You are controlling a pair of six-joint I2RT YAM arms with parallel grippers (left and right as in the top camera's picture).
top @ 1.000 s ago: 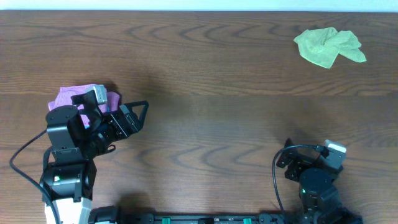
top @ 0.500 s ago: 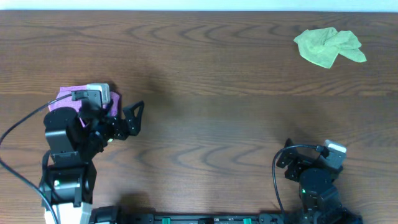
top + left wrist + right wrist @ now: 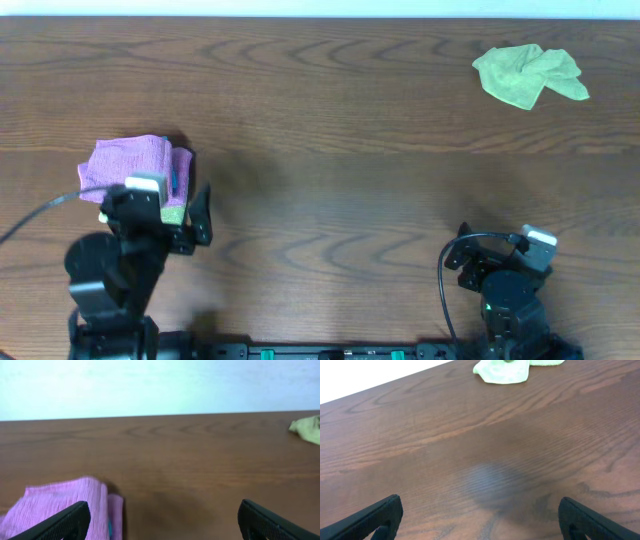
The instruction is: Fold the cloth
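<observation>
A purple cloth (image 3: 132, 162) lies near the left edge of the desk (image 3: 330, 120), about halfway between the front and back edges. It is folded into a compact, roughly rectangular pad, and a thin strip of teal shows along its right side. The left gripper (image 3: 161, 522) sits just on the front-edge side of this cloth. Its jaws are spread wide and nothing is between them. In the left wrist view the purple pad lies low on the left, just beyond the left fingertip (image 3: 62, 521), and the wood between the two fingers is bare. A green cloth (image 3: 528, 76) lies crumpled and unfolded near the back right corner of the desk, well apart from both arms. The right gripper (image 3: 480, 521) is close to the front edge on the right side. Its jaws are also wide apart and hold nothing. It faces across bare wood toward the green cloth at the far end of its view.
</observation>
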